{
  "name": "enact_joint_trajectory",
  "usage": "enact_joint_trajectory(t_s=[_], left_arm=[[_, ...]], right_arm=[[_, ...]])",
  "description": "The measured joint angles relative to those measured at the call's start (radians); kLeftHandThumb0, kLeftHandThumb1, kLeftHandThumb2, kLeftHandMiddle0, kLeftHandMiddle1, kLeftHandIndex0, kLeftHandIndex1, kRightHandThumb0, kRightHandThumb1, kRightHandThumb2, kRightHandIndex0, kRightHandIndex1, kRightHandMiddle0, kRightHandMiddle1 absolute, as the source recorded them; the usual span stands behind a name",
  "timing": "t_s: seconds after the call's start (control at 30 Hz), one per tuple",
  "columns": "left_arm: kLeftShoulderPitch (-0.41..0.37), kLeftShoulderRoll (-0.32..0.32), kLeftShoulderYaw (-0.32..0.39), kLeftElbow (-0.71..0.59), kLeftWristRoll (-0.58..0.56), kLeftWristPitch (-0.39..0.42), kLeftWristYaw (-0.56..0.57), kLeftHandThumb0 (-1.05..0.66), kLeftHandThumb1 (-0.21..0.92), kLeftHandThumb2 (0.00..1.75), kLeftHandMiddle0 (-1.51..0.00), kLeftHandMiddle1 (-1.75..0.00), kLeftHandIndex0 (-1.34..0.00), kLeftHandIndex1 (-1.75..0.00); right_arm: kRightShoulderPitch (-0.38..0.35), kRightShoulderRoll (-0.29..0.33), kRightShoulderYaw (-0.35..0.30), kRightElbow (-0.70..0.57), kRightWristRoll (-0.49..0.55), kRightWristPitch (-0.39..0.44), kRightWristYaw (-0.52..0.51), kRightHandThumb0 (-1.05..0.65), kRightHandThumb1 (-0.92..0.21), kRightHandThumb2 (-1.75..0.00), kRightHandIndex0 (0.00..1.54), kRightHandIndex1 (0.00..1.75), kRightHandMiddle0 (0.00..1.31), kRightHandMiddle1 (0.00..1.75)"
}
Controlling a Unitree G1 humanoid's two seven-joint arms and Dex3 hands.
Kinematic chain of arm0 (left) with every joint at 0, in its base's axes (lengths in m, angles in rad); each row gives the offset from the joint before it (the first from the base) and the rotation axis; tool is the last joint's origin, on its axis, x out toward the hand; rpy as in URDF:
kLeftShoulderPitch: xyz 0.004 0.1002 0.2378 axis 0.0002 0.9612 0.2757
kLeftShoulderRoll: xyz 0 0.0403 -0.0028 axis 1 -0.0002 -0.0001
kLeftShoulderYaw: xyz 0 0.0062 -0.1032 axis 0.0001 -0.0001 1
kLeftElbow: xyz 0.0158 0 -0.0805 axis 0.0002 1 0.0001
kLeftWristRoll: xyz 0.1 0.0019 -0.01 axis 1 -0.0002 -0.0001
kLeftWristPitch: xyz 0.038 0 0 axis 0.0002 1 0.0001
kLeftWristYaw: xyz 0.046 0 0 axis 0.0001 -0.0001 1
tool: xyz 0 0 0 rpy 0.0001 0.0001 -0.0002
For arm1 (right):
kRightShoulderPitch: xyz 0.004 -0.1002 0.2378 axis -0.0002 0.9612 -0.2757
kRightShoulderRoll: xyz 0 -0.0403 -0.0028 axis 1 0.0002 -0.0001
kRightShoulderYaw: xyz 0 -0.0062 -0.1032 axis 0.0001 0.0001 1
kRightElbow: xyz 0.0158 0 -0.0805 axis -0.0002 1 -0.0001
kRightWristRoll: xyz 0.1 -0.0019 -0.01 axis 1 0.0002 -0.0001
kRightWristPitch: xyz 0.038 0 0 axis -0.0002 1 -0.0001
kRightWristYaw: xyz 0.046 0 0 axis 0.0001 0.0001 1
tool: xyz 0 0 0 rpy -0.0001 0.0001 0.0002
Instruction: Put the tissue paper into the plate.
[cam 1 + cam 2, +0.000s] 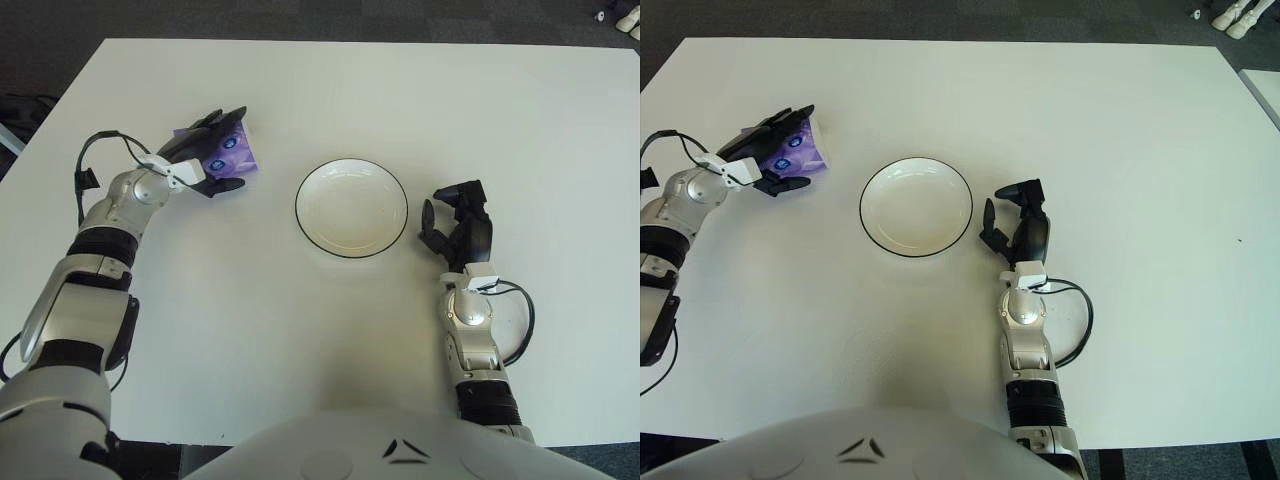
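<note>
Left of the empty black-rimmed white round plate [351, 207], the left hand [205, 150] is open at the purple tissue paper packet [228, 152]; nothing delivered yet. Right of it, the right hand [458, 225] waits, loosely curled, holding nothing.

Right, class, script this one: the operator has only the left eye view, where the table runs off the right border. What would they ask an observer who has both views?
Operator: I see the left hand open at the purple tissue pack, left of the plate, and the right hand curled to the plate's right. Does the table end past my border?
Observer: Yes; the right eye view shows a stretch of its right edge near the far corner.
Operator: Anything lying out there?
Observer: Only a tiny dark speck on the tabletop.
Operator: And beyond the edge?
Observer: A pale surface; I cannot tell what it is.
</note>
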Motion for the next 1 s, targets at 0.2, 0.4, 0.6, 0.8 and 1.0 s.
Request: enact_joint_trajectory(t_s=[0.2, 0.4, 0.6, 0.8, 1.0], left_arm=[[-0.004, -0.010, -0.013, 0.019, 0.004, 0.001, 0.009, -0.88, 0.43, 0.87, 0.00, 0.00, -0.01, 0.00], [-0.014, -0.021, -0.031, 0.058, 0.012, 0.008, 0.046, -0.85, 0.41, 0.90, 0.00, -0.05, 0.00, -0.13], [-0.025, -0.035, -0.045, 0.113, 0.024, 0.018, 0.116, -0.80, 0.34, 0.92, 0.00, -0.83, 0.00, -0.71], [-0.039, -0.048, -0.058, 0.152, 0.036, 0.017, 0.178, -0.78, 0.25, 1.02, 0.00, -1.45, 0.00, -1.37], [-0.062, -0.057, -0.101, 0.175, 0.078, 0.022, 0.273, -0.65, 0.17, 1.12, -0.24, -1.71, -0.07, -1.71]], right_arm=[[0.002, 0.000, -0.002, 0.002, 0.018, -0.008, 0.005, -0.41, -0.56, -1.02, 0.67, 1.40, 0.42, 1.75], [0.004, 0.002, -0.003, 0.000, 0.021, -0.006, 0.003, -0.41, -0.57, -1.01, 0.64, 1.39, 0.42, 1.75], [0.005, 0.003, -0.004, 0.000, 0.020, -0.008, -0.007, -0.41, -0.56, -1.01, 0.63, 1.38, 0.42, 1.75], [0.005, 0.003, -0.004, 0.001, 0.020, -0.009, -0.008, -0.41, -0.56, -1.02, 0.63, 1.38, 0.42, 1.75], [0.004, 0.004, -0.003, 0.002, 0.022, -0.017, -0.008, -0.40, -0.57, -1.00, 0.64, 1.38, 0.41, 1.75]])
